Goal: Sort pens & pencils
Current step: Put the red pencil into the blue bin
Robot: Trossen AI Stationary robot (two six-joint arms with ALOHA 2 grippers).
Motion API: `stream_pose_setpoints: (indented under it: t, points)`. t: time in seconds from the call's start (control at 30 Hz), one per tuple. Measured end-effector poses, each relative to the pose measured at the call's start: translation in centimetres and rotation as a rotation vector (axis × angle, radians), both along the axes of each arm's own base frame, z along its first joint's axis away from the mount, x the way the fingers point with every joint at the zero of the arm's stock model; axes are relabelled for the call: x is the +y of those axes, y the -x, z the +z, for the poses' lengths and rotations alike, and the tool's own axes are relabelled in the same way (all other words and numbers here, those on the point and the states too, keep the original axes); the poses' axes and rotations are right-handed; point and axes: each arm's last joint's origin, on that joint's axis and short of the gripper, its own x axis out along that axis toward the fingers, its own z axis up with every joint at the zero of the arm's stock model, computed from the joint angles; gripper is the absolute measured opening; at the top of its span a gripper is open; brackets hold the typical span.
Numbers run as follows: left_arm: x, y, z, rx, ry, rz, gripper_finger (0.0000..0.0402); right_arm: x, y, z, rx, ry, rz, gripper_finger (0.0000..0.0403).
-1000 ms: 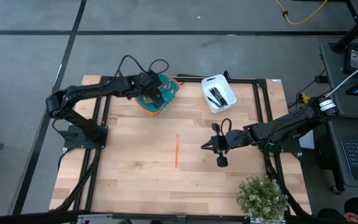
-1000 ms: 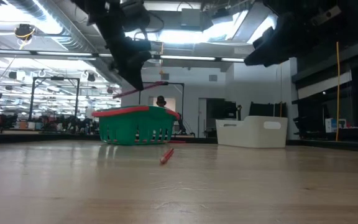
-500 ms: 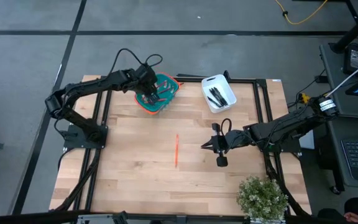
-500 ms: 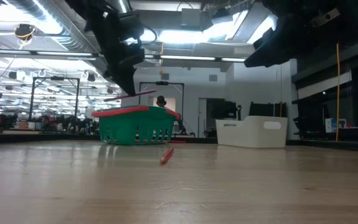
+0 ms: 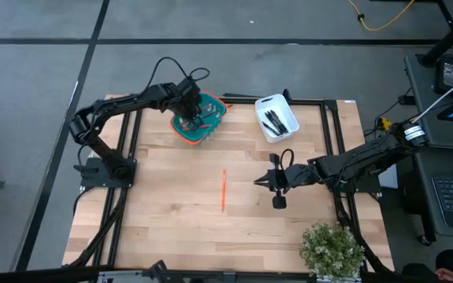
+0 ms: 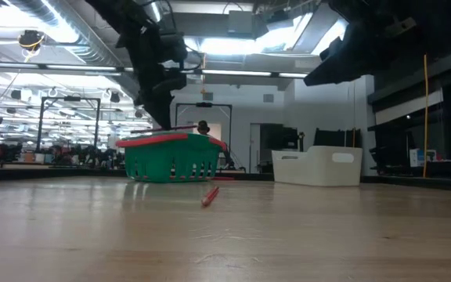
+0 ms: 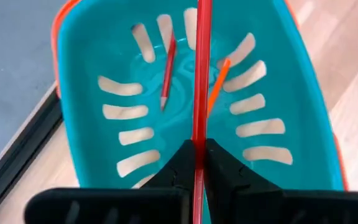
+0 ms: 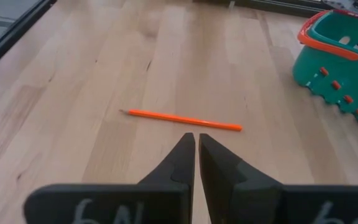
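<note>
- Pencil [image 7: 201,74], red, pinched in the left gripper [image 7: 197,163], now hangs lower over the teal basket [image 5: 213,126].
- Right gripper [image 8: 196,163], closed and empty, stays above the orange pencil [image 8: 182,119].

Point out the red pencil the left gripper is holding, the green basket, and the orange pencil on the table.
red pencil [image 7: 201,74], left wrist view, mid-shaft.
green basket [image 7: 79,130], left wrist view, inner wall.
orange pencil [image 8: 182,119], right wrist view, mid-shaft.

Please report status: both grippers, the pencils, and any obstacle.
Left gripper shut on red pencil over teal basket. Right gripper shut, empty, near orange pencil. No obstacle.
</note>
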Motion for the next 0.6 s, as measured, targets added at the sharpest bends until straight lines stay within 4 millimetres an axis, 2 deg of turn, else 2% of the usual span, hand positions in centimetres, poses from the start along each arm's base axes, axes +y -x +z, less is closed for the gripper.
stream_pose_setpoints:
  t: [0.23,0.6]
  points:
    - [1.0,-1.6,0.3,0.114,0.069,-0.025,0.0013,0.0,0.0,0.0,0.002,0.007,-0.011,0.0026]
    - [2.1,-3.1,-2.8,0.224,0.131,-0.084,0.0013,-0.1,0.1,-0.2,0.027,0.013,-0.014,0.0026]
